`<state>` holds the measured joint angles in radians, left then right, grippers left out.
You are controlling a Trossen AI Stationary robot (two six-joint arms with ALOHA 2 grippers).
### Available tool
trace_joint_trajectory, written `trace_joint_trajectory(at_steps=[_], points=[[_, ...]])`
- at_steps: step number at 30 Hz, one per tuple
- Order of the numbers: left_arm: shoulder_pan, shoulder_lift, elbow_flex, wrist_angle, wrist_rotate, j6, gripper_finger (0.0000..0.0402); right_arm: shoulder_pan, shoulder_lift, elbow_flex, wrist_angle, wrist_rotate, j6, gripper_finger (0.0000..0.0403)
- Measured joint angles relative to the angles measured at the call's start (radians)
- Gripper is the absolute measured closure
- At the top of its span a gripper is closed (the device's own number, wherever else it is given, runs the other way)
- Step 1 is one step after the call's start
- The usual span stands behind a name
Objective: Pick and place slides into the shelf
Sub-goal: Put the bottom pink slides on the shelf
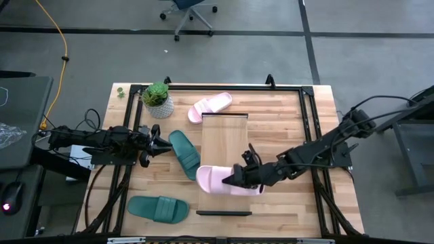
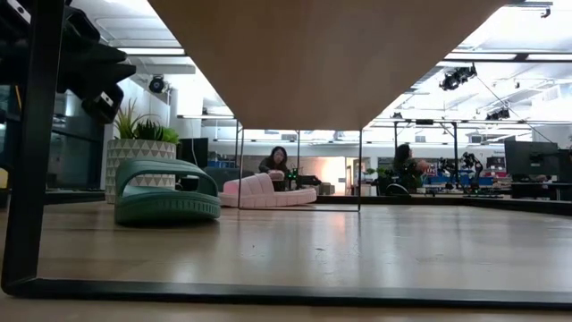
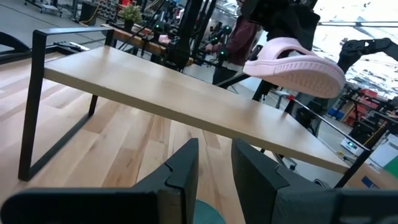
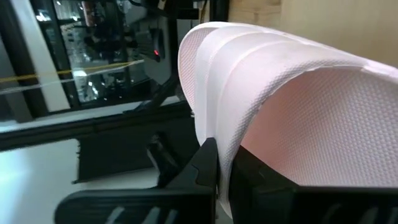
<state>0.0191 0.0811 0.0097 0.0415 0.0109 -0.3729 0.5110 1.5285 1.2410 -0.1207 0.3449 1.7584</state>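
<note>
From above: right gripper [image 1: 239, 178] clenched on pale pink ribbed rubber slide [image 1: 220, 181], lying crosswise over near end of long light-wood black-framed shelf [image 1: 225, 146]. Left wrist view: left gripper [image 3: 214, 163] part-open, empty, beside shelf.

Grey floor [image 1: 224, 54] with a yellow cable [image 1: 57, 41] at left; office chair base [image 1: 188, 13] beyond the table.

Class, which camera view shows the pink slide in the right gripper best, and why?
The high view: the held pink slide shows whole over the shelf, pinched by the right gripper. Left wrist view shows its sole from the side; right wrist view only its strap close up; low view hides it.
</note>
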Motion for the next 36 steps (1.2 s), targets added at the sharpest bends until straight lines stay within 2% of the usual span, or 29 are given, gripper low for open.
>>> trace_joint_trajectory(at_steps=[6, 15, 22, 36], points=[[0.000, 0.000, 0.000, -0.025, 0.027, -0.021, 0.0316, 0.012, 0.013, 0.008, -0.002, 0.009, 0.001, 0.0403], [0.000, 0.000, 0.000, -0.024, 0.047, -0.025, 0.0316, 0.052, 0.031, 0.009, 0.016, 0.151, 0.117, 0.0403], [0.000, 0.000, 0.000, -0.014, 0.093, -0.025, 0.0316, 0.045, 0.067, 0.009, 0.028, 0.126, 0.120, 0.0403], [0.000, 0.000, 0.000, -0.012, 0.102, -0.009, 0.0316, 0.032, 0.158, 0.170, -0.129, 0.091, 0.085, 0.0403]])
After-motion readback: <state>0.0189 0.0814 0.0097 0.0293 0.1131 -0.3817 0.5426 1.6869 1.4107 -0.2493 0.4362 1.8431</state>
